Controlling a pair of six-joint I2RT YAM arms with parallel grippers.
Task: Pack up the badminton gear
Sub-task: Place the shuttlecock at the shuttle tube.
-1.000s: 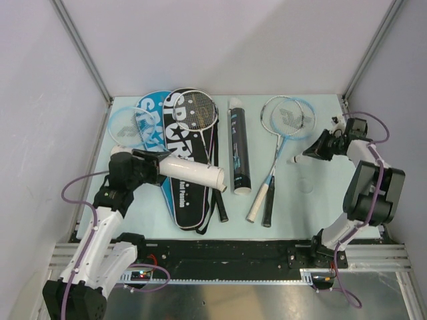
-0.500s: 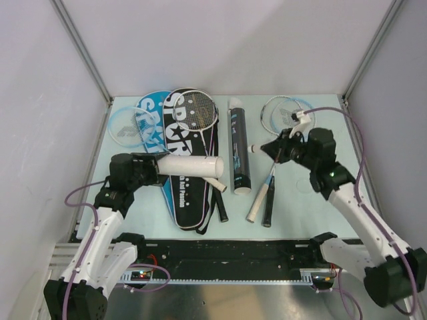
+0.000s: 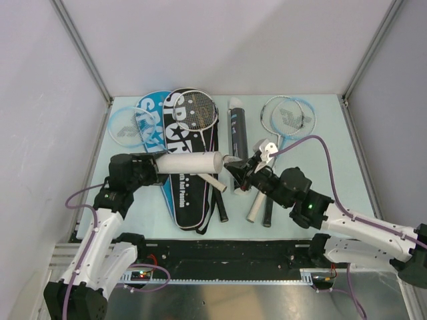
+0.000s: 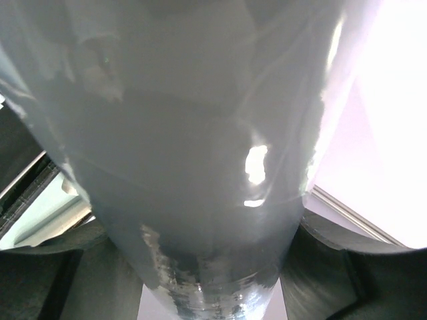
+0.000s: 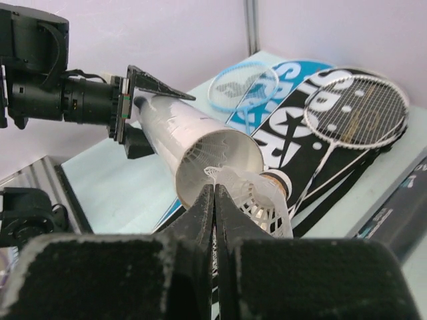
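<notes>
My left gripper (image 3: 151, 167) grips the closed end of the white tube (image 3: 190, 162) and holds it level above the black "SPORT" cover (image 3: 188, 190), open mouth to the right. In the left wrist view the tube (image 4: 200, 133) fills the frame between the fingers (image 4: 347, 267). My right gripper (image 5: 213, 193) is shut on the skirt edge of a white shuttlecock (image 5: 263, 197), right at the tube's open mouth (image 5: 220, 160), cork end pointing toward the tube. In the top view the right gripper (image 3: 238, 172) sits just right of the tube's end.
The black tube (image 3: 238, 140) lies in the middle. A racket (image 3: 195, 110) lies on the black cover, a blue-framed one (image 3: 123, 127) by the blue cover (image 3: 150, 123). Two rackets (image 3: 285, 117) lie at the right, handles (image 3: 260, 203) under my right arm.
My right arm has swung from the far right across the table to the tube's mouth, carrying the shuttlecock. The left gripper has raised the tube's open end to level.
</notes>
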